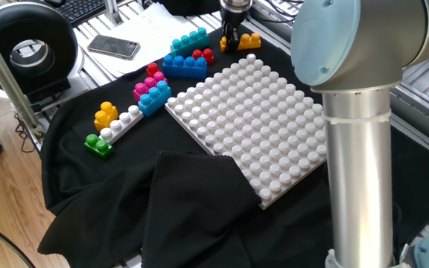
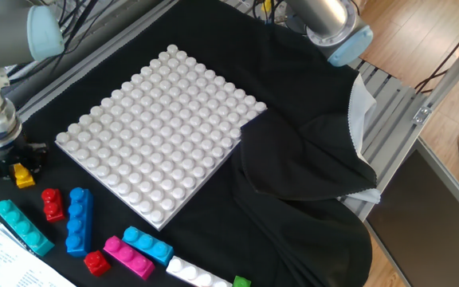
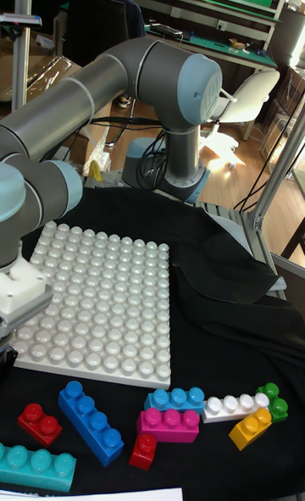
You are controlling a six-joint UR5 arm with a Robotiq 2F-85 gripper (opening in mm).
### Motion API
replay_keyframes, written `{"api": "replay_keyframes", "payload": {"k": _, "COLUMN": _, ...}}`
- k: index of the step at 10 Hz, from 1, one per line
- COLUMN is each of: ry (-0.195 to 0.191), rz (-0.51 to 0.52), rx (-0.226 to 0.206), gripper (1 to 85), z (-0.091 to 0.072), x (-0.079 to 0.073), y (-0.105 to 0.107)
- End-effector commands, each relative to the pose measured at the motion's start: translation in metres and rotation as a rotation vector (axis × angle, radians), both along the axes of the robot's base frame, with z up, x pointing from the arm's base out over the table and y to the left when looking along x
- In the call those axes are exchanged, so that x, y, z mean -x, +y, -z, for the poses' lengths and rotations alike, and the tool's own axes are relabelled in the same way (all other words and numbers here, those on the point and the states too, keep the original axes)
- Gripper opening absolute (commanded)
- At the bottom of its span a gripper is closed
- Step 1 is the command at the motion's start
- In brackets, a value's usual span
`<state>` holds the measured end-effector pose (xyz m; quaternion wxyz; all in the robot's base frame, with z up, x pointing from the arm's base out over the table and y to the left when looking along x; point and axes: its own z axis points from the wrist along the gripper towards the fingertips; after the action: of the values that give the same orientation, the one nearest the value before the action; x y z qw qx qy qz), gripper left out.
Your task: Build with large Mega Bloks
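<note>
My gripper [image 1: 232, 39] hangs at the far edge of the black cloth, straddling an orange-yellow Mega Blok [image 1: 249, 41] that lies on the cloth. In the other fixed view the gripper [image 2: 8, 162] stands just above that blok [image 2: 24, 177], its fingers spread and not clamping it. The other bloks lie loose left of the white studded baseplate [image 1: 252, 119]: teal [image 1: 187, 39], blue [image 1: 185, 65], red [image 1: 153, 71], pink [image 1: 149, 85], white [image 1: 121, 125], green [image 1: 97, 144] and a second orange-yellow one [image 1: 106, 114]. Nothing is on the baseplate.
The arm's thick grey column [image 1: 363, 164] rises at the right front. A fold of black cloth [image 1: 192, 201] overlaps the baseplate's near corner. Off the cloth at the back left lie a phone [image 1: 114, 47], papers and a round black device [image 1: 24, 48].
</note>
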<state>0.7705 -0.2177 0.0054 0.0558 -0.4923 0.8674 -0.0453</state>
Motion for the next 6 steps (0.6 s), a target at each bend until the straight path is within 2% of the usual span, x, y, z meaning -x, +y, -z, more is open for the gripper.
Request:
{"api": "replay_keyframes", "payload": {"k": 1, "ry": 0.006, "rz": 0.057, "rx": 0.007, "gripper": 25.3, "z": -0.014, "x": 0.003, "y": 0.000}}
{"api": "replay_keyframes", "payload": {"k": 3, "ry": 0.019, "rz": 0.133, "rx": -0.002, "gripper": 23.3, "z": -0.025, "x": 0.009, "y": 0.005}}
{"api": "replay_keyframes", "payload": {"k": 6, "ry": 0.019, "rz": 0.270, "rx": -0.022, "gripper": 14.0, "z": -0.043, "x": 0.016, "y": 0.015}}
